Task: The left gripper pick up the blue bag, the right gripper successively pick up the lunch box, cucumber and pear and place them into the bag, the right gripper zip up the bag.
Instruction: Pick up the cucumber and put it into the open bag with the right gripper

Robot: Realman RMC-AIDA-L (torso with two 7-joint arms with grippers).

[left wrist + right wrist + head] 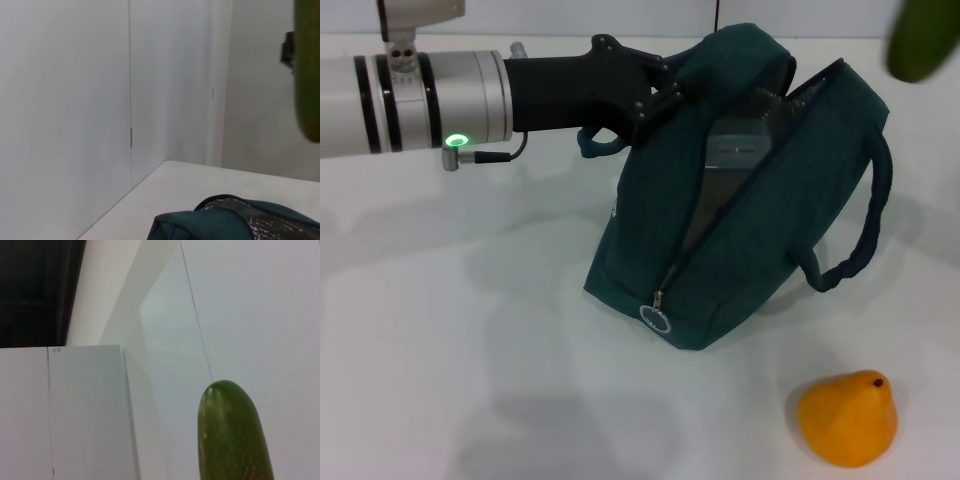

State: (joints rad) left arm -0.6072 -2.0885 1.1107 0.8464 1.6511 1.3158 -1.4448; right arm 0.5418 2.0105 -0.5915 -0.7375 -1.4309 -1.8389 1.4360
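White table (pixel 440 330): left gripper (pixel 655 88) pinches bag (pixel 740 260) open at back edge. Lunch box (pixel 740 150) inside. Cucumber (pixel 923 38) aloft, right gripper unseen. Pear (pixel 847 418) near front edge; zipping remains.

No readable text is showing anywhere; the round badge (pixel 656 318) on the blue bag (pixel 740 240) is carrying markings too small to make out.

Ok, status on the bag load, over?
Left gripper shut on blue bag, mouth open. Cucumber aloft beyond bag. Pear waiting on table.
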